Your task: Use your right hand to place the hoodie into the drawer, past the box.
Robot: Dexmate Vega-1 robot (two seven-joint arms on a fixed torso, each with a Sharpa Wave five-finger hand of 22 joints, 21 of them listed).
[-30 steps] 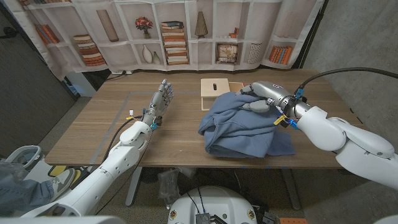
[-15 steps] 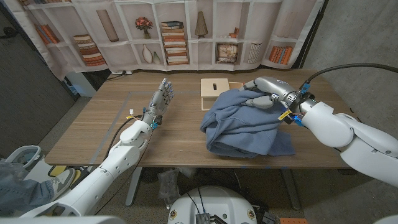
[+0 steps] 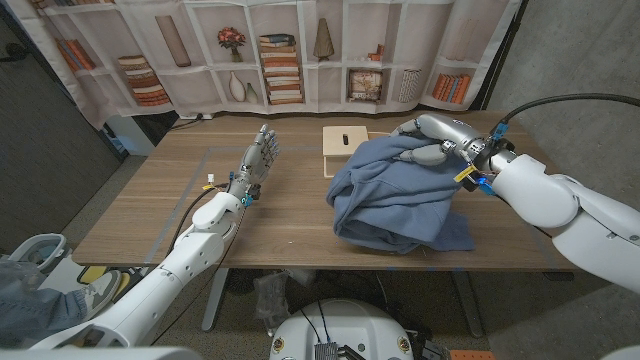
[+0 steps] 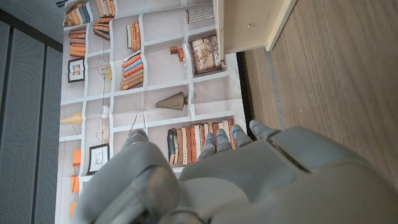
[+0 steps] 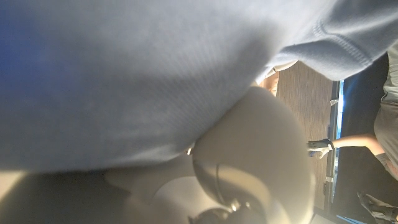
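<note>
A blue hoodie [image 3: 398, 195] is bunched on the right half of the table, its top lifted by my right hand [image 3: 428, 142], which grips the fabric near the back. In the right wrist view the blue hoodie [image 5: 143, 68] hangs close over my right hand [image 5: 249, 162]. A light wooden box [image 3: 347, 143] with a slot in its lid stands just behind the hoodie, partly covered by it. My left hand [image 3: 258, 160] is held level, pointing forward, over the table's left middle, fingers straight and apart, holding nothing. The left wrist view has my left hand [image 4: 249, 180] and the wooden box [image 4: 249, 25].
The wooden table [image 3: 150, 200] has a taped outline on its left half. A printed bookshelf backdrop [image 3: 280, 60] hangs behind the table. A person's arm [image 5: 339, 144] appears at the edge of the right wrist view.
My right hand has lifted the hoodie's top a little higher. The left hand has not moved.
</note>
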